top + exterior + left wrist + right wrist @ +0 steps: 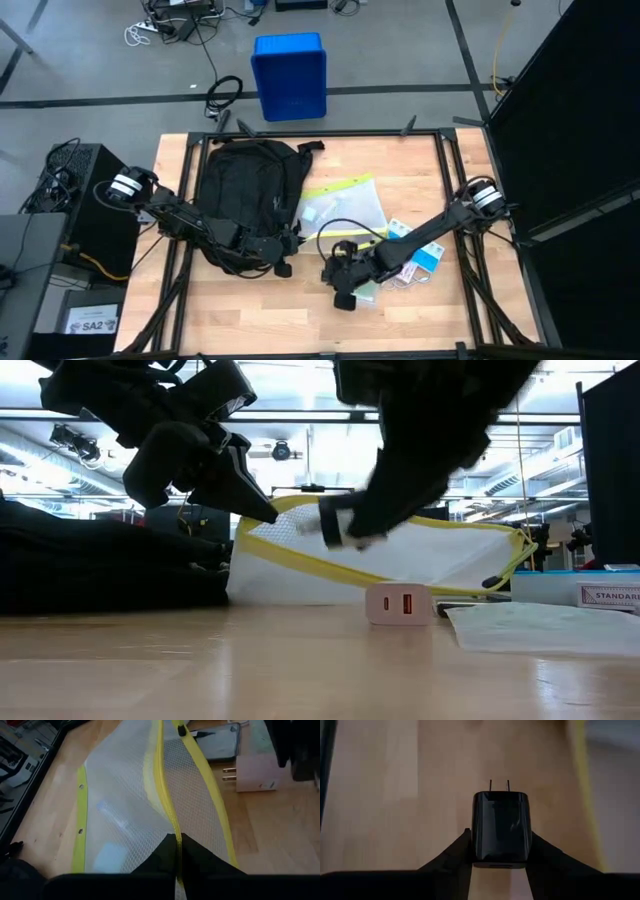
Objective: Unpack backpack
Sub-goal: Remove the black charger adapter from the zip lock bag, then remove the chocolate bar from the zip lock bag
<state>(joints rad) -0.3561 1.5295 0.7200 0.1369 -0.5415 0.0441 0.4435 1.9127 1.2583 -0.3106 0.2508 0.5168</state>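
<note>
- Nearest the low camera sits a small white charger (399, 603) on the wooden table (300, 670), standing free with no gripper on it
- Behind it lies a clear mesh pouch (342, 208) with yellow edging and a yellow zipper, spread on the table just beside the backpack (245, 190)
- Black and rounded, the backpack rests on the left half of the table, toward its far edge
- Left gripper (282, 243) is by the backpack's near right corner; its fingers (165, 857) are pressed together on the pouch's yellow zipper edge, and the low view shows that edge lifted off the wood
- Right gripper (345, 285) hovers over the table near the front; its jaws are partly apart and clamped on the sides of a black wall plug (500, 827), prongs pointing away from the wrist
- Beyond it lie a few cards or packets (420, 262) and a dark flat device (220, 742), already out on the wood
- Judged from this, unpacking is well under way: several items are out and the step in hand is setting the plug down
- Next move likely calls for lowering the plug onto bare wood clear of the white charger, then parting the jaws; the left should let the pouch edge settle
</note>
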